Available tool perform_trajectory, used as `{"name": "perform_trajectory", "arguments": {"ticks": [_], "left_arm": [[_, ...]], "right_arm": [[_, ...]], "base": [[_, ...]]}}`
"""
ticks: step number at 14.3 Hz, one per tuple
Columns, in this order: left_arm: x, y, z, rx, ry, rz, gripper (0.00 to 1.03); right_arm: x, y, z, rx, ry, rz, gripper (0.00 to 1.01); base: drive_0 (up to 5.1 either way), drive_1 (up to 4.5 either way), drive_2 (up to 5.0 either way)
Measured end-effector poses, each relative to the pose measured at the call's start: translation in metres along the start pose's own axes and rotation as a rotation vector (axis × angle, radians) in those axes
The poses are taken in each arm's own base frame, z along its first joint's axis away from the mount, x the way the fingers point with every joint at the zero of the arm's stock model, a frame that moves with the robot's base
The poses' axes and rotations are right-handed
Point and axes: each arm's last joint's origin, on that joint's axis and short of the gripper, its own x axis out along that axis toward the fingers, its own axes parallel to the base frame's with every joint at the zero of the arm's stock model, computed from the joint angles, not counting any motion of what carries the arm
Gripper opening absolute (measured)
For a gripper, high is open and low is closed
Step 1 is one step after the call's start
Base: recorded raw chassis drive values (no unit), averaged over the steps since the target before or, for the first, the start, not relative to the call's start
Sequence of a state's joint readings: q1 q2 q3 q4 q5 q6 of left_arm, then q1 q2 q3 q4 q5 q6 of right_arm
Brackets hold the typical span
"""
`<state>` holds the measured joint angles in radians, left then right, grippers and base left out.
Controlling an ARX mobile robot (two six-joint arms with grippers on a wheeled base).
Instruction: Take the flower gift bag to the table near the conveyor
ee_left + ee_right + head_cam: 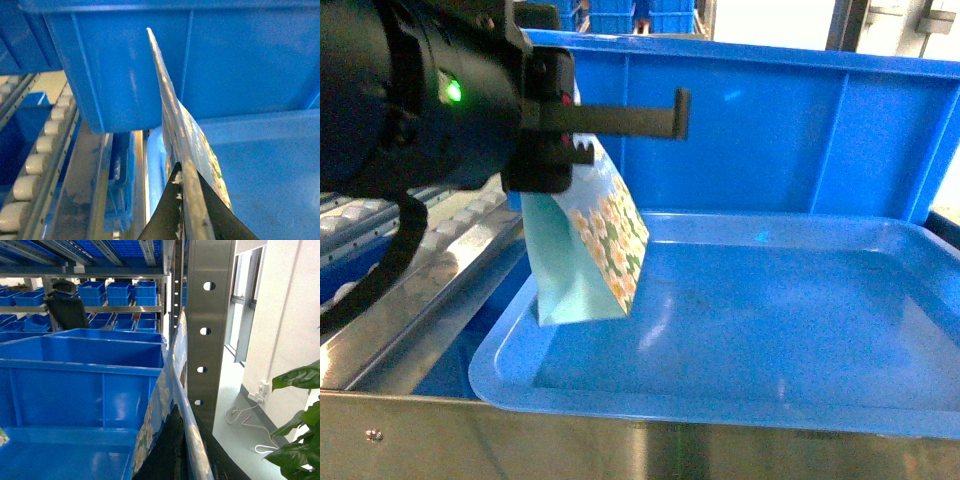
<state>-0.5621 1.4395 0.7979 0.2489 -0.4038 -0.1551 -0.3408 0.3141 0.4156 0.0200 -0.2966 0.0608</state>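
A flower gift bag, mint green with a daisy-print side, hangs from my left gripper over the left rim of a blue tray. In the left wrist view the black jaws of that gripper are shut on the bag's thin edge. The conveyor with its white rollers slopes just left of the bag. In the right wrist view my right gripper is shut on the edge of another flower-print bag; this gripper does not show in the head view. The table is out of view.
A tall blue bin stands behind the tray. A steel ledge runs along the front. The right wrist view shows blue bins, shelving, a perforated steel post, a floor cable and a green plant.
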Motion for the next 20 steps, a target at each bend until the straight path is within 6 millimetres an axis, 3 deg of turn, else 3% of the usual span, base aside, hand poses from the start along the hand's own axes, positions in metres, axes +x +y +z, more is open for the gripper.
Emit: {"name": "perform_trajectory", "arguments": {"ticks": [5,9,12,15,20], "left_arm": [[-0.034,0.037,0.033,0.000,-0.167,0.060,0.02],[-0.077,0.081,0.030,0.002,-0.246,0.116,0.02],[-0.111,0.107,0.012,0.003,-0.316,0.184,0.02],[-0.134,0.121,0.001,-0.007,-0.375,0.208,0.02],[-0.133,0.120,0.001,-0.004,-0.371,0.195,0.02]], "right_arm": [[0.000,0.000,0.000,0.000,0.000,0.000,0.02],[0.000,0.000,0.000,0.000,0.000,0.000,0.02],[0.000,0.000,0.000,0.000,0.000,0.000,0.02],[0.000,0.000,0.000,0.000,0.000,0.000,0.02],[0.000,0.000,0.000,0.000,0.000,0.000,0.02]], "base": [[0.0,0.00,0.0],[0.0,0.00,0.0],[0.0,0.00,0.0],[0.0,0.00,0.0],[0.0,0.00,0.0]]}}
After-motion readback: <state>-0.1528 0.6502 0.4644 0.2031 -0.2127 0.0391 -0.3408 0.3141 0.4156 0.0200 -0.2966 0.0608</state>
